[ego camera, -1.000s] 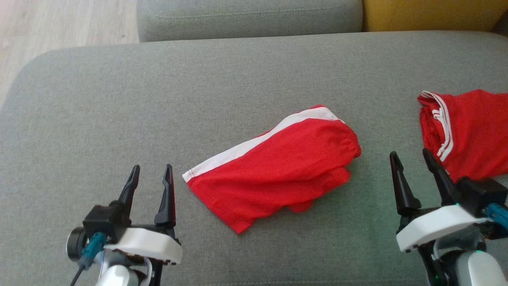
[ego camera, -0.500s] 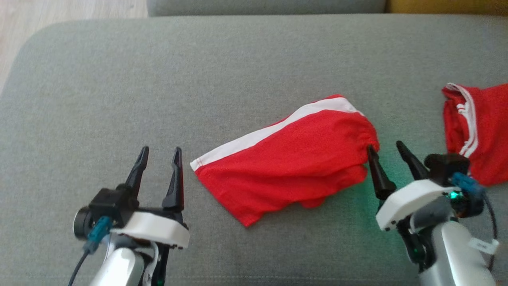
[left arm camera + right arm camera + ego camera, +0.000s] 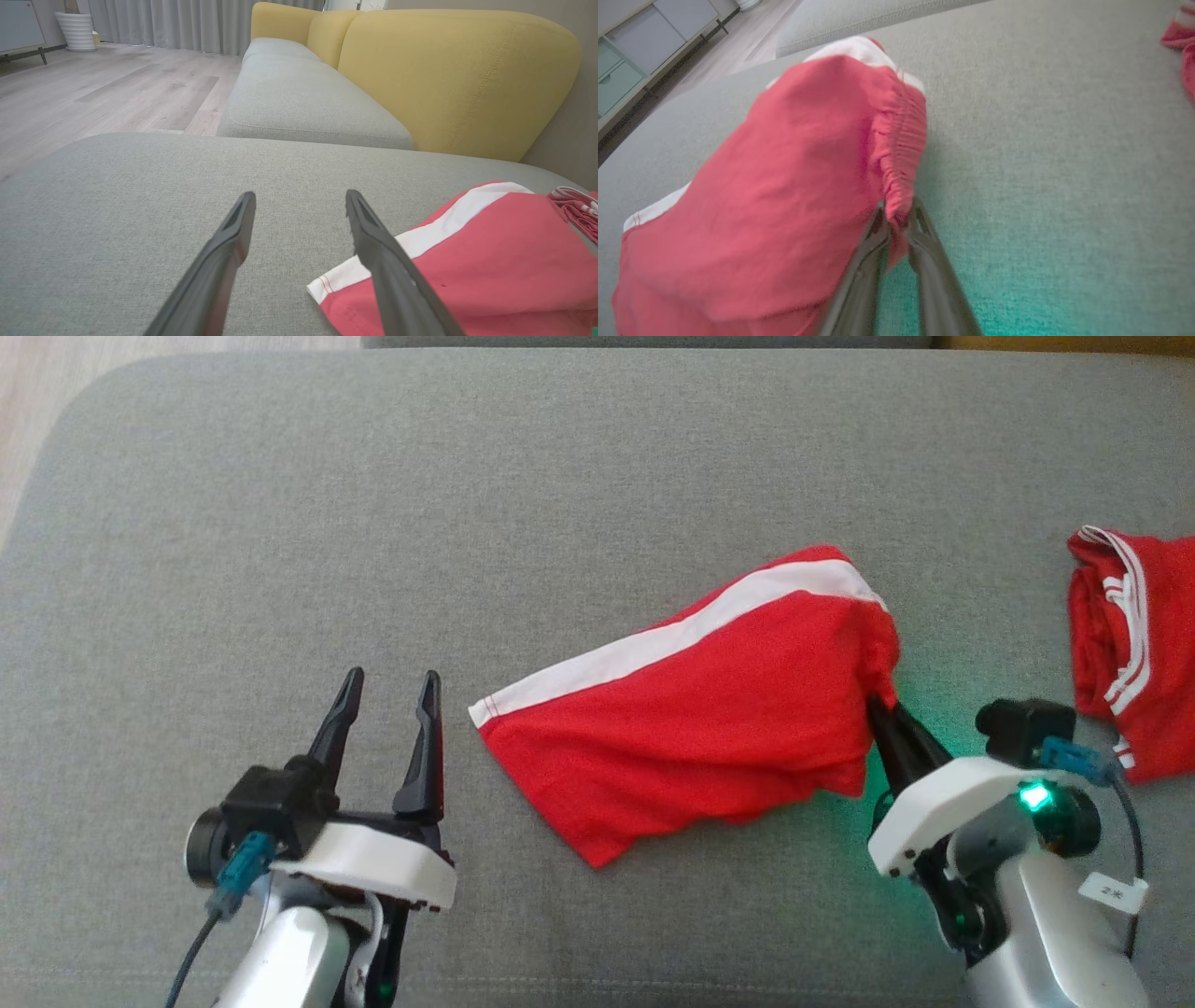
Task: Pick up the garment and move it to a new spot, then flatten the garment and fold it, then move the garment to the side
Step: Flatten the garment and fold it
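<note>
Grey sofa cushion (image 3: 560, 476) carried the red shorts (image 3: 709, 719) near its middle, with a second red garment (image 3: 1130, 653) well apart at the right edge. The left gripper (image 3: 390, 686) hovered wide open just beside the hem. The right gripper (image 3: 899, 219) pinched the elastic waistband (image 3: 901, 154). A slow, straight lift would probably keep that thin bite from slipping.

The red fabric shorts (image 3: 709, 728) carry one broad white side stripe. Beneath them, the plain grey woven sofa cushion (image 3: 373, 504). Right of the shorts, a folded red garment (image 3: 1162, 653) has thin white stripes.
</note>
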Controlling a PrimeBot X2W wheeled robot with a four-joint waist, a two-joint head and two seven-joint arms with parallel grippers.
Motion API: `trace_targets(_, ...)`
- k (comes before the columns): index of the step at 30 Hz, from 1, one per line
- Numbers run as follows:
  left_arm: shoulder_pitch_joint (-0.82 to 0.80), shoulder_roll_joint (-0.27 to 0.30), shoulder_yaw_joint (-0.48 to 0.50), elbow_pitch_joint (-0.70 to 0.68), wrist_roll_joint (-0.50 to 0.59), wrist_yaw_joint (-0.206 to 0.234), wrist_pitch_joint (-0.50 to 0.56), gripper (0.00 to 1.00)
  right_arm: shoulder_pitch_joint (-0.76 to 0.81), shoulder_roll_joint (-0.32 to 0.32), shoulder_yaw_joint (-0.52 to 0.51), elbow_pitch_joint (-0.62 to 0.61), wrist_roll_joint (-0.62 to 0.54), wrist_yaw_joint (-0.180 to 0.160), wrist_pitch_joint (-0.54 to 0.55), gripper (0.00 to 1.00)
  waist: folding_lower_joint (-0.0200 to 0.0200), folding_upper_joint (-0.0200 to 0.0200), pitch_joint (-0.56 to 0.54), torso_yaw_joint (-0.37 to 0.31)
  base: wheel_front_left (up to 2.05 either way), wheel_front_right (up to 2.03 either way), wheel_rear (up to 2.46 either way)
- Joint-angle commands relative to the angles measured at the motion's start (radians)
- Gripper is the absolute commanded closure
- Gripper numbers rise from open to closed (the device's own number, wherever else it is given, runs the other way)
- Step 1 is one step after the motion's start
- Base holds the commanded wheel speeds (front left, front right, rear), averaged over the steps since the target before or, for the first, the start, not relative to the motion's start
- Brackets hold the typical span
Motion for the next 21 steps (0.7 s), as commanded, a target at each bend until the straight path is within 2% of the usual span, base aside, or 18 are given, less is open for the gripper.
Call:
trace_targets(1, -0.048, 0.009, 0.036, -0.026, 0.010, -0.005, -0.012, 0.00, -0.043, -0.003, 0.027, -0.033, 0.000, -0.001, -0.023, 1.00, 0.0000, 0.0000, 0.000, -0.001, 0.00, 0.00, 0.00)
trace_targets(5, -0.047, 0.007, 0.040, -0.025, 0.013, -0.007, -0.012, 0.00, -0.040, -0.005, 0.003, -0.070, -0.049, -0.001, -0.067, 1.00, 0.0000, 0.0000, -0.004, -0.003, 0.00, 0.00, 0.00)
trace_targets(10, -0.039, 0.002, 0.048, -0.032, 0.014, -0.007, -0.012, 0.00, 0.003, -0.012, -0.037, -0.187, -0.139, -0.001, -0.099, 1.00, 0.0000, 0.0000, -0.008, -0.010, 0.00, 0.00, 0.00)
trace_targets(15, -0.032, -0.005, 0.054, -0.035, 0.017, -0.010, -0.012, 0.00, 0.104, -0.015, -0.036, -0.264, -0.187, -0.001, -0.041, 1.00, 0.0000, 0.0000, -0.009, -0.021, 0.00, 0.00, 0.00)
trace_targets(21, -0.034, -0.008, 0.056, -0.032, 0.020, -0.019, -0.012, 0.00, 0.212, -0.014, -0.007, -0.243, -0.201, -0.001, 0.022, 1.00, 0.0000, 0.0000, -0.009, -0.028, 0.00, 0.00, 0.00)
